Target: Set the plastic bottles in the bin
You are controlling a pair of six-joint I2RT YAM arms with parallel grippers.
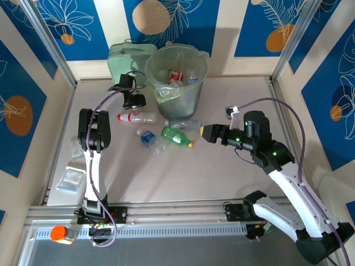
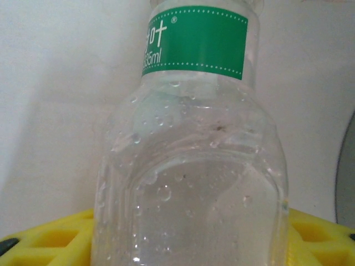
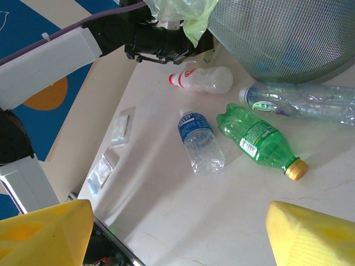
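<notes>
A clear bottle with a green label [image 2: 194, 138] lies between my left gripper's yellow fingers [image 2: 50, 238], touching both; the left gripper [image 1: 135, 101] is shut on it, just left of the bin [image 1: 183, 100], which holds several bottles. On the table in front of the bin lie a white bottle with a red cap [image 1: 137, 117], a blue-labelled clear bottle [image 3: 199, 141], a green bottle [image 3: 258, 141] and a crushed clear bottle [image 3: 302, 102]. My right gripper [image 1: 203, 133] hovers open to the right of the green bottle, with nothing between its fingers [image 3: 313, 235].
A pale green case [image 1: 125, 58] stands behind the bin on the left. Flat clear packets [image 1: 71, 178] lie by the left arm. An orange-capped bottle [image 1: 62, 234] rests on the front rail. Metal frame posts and patterned walls close in the table.
</notes>
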